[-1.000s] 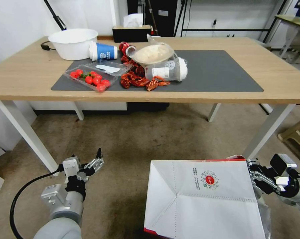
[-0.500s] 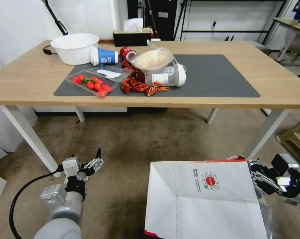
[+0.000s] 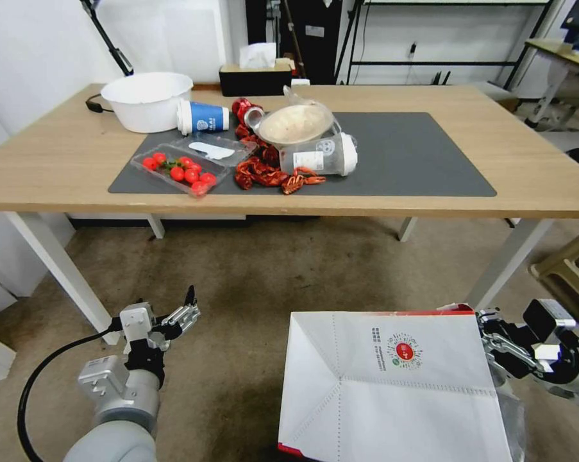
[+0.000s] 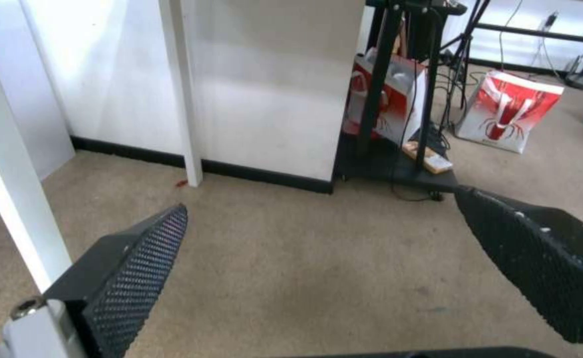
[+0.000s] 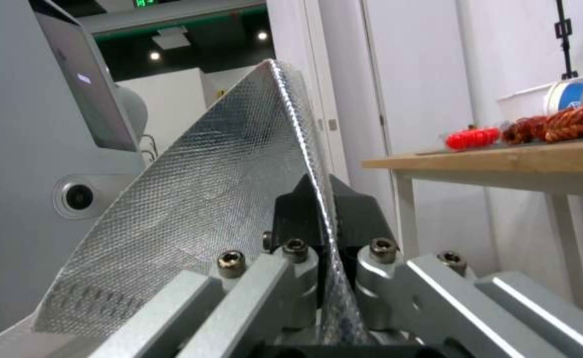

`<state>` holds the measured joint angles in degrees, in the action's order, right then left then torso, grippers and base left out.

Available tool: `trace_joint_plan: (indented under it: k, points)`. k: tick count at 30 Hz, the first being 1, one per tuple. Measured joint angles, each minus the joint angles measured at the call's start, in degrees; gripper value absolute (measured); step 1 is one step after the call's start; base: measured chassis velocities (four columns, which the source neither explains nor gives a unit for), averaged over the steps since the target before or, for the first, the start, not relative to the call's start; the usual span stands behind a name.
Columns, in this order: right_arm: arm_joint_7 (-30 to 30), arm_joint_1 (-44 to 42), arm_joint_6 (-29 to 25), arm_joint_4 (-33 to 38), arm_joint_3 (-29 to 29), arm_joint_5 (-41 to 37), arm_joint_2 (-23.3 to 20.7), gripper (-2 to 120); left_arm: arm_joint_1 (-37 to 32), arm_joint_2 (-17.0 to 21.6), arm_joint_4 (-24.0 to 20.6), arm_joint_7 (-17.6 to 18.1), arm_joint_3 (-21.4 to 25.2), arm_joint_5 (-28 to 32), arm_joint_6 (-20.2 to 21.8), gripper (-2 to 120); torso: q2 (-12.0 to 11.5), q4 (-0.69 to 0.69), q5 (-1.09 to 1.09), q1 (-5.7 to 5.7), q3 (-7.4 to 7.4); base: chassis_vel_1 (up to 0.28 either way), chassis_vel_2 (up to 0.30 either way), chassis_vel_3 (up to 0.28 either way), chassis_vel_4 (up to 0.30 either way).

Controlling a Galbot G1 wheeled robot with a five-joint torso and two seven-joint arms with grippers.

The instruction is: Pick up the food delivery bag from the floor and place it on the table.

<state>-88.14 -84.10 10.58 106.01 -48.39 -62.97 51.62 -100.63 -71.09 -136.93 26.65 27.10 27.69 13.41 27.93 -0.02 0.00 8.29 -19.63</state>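
One bag nearest, white with a red logo, held off the floor in front of the table. Right gripper is clamped on its foil-lined edge, both pads pinching the sheet. Left gripper hangs over the carpet, fingers spread wide with nothing between them. On the table's grey mat: one clear tray of tomatoes, a pile of red crayfish, one lidded bowl, one blue cup on its side, one white basin behind.
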Motion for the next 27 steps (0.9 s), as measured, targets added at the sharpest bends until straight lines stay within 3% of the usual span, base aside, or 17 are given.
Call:
trace_joint_plan:
  k: [27]
  points:
    - [0.0, -0.2, 0.0, 0.1, -0.5, -0.5, -0.5, 0, 0.2, 0.0, 0.1, 0.1, -0.1, 0.0, 0.1, 100, 5.1, 0.00, 0.00, 1.90, -3.19, 0.000, 0.000, 0.000, 0.000]
